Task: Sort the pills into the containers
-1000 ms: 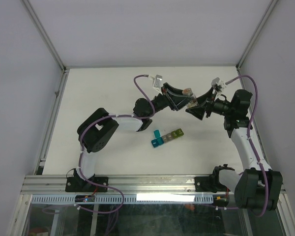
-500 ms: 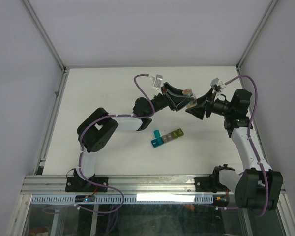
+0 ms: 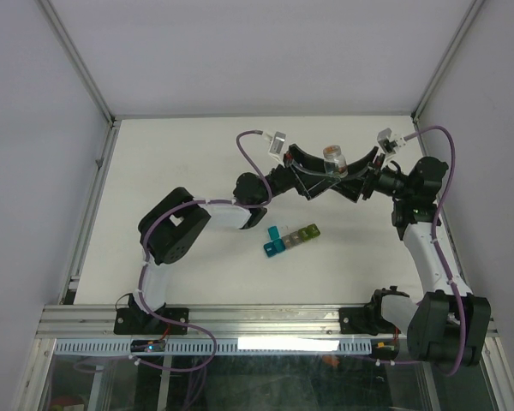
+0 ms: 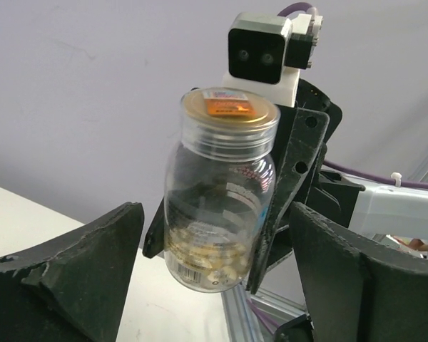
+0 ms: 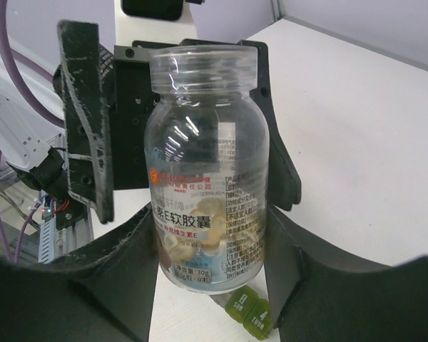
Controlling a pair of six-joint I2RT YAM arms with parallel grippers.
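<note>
The right gripper [image 5: 212,235] is clamped on the clear bottle [image 5: 207,164], which is held upright above the white bench [image 3: 171,171]. The left gripper [image 4: 215,214] is spread wide to either side of the bottle; no contact is seen. The containers [image 3: 291,239] lie on the bench, below and apart from both grippers. The bench is enclosed by pale walls [image 3: 257,51]. On the label "E软胶囊" can be read; the finer print cannot.

Containers [image 3: 291,238] reachable frm front & sides; left claw [image 4: 214,221], right claw [image 5: 210,235] & bottle [image 3: 332,159] crowd behind.
</note>
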